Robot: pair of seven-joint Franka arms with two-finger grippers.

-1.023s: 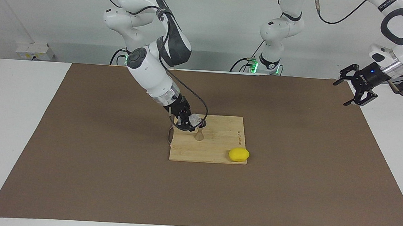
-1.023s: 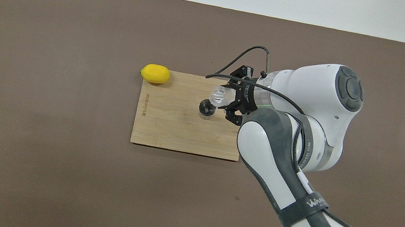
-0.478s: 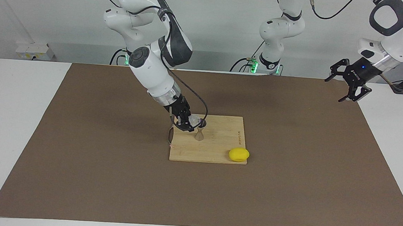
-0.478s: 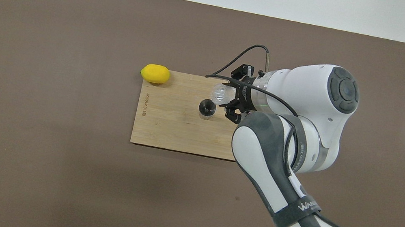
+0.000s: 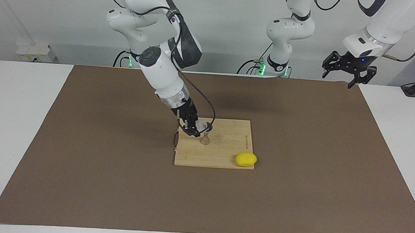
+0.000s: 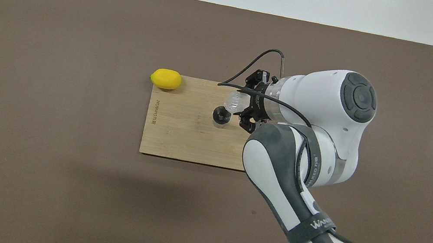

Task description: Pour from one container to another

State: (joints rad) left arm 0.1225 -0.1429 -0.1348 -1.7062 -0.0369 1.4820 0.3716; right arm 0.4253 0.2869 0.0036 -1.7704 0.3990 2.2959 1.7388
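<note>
Clear, smooth glass makes the cup [image 5: 201,125] slippery and breakable, so the right hand [image 5: 193,127] rightly clamps its sides, tipping it over the light, topple-prone jigger [image 5: 205,138] on the board [image 5: 223,154]; the left hand [image 5: 348,68] waits open.

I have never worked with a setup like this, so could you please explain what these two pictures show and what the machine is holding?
These are two robot arms at a table with a brown mat. One picture is taken from across the table and faces the robots; the other looks down from above their own end. On the mat lies a wooden cutting board, with a yellow lemon at one corner and a small metal jigger standing upright on it. The right gripper is shut on a small clear glass cup, tipped on its side over the jigger, as if pouring. The left gripper waits open in the air at its own end of the table.
</note>
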